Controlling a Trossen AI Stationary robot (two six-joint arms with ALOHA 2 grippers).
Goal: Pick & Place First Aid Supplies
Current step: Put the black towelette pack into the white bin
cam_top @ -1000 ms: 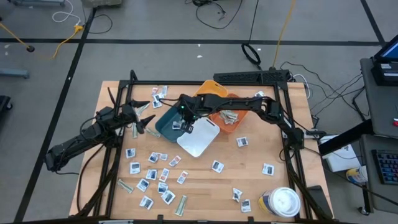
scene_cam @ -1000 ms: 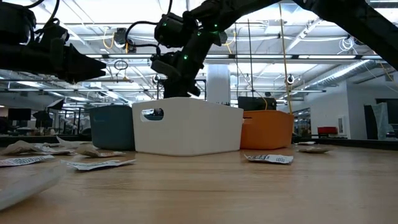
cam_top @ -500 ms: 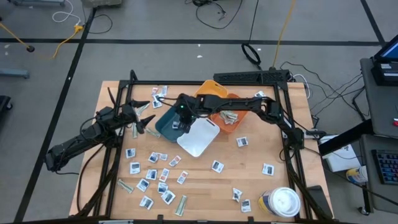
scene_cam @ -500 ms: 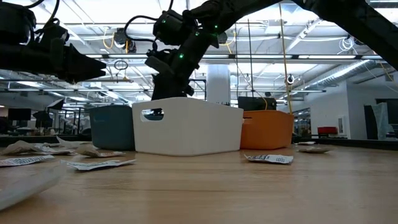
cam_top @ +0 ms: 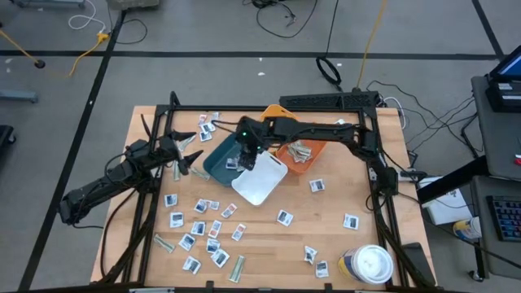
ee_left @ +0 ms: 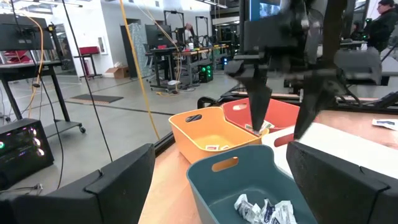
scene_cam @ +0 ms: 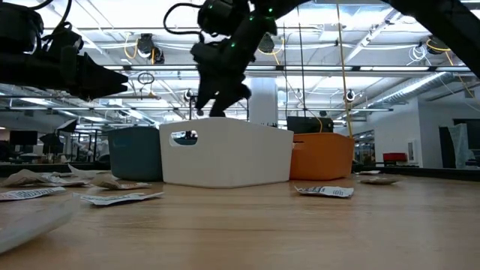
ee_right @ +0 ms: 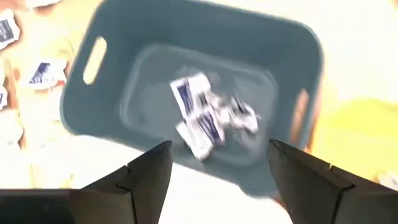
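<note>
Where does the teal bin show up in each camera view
High view: the teal bin sits centre-left, beside the white bin.
Low view: teal bin left of the white bin.
Left wrist view: bottom centre, packets inside.
Right wrist view: fills the frame, packets inside.
Shared landmark: the white bin.

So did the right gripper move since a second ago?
Yes. In the high view the right gripper has risen slightly over the teal bin, and its fingers have opened.

the right claw (cam_top: 243,159) has opened over the teal bin (cam_top: 218,157), apparently dropping packets (ee_right: 202,118).
</note>
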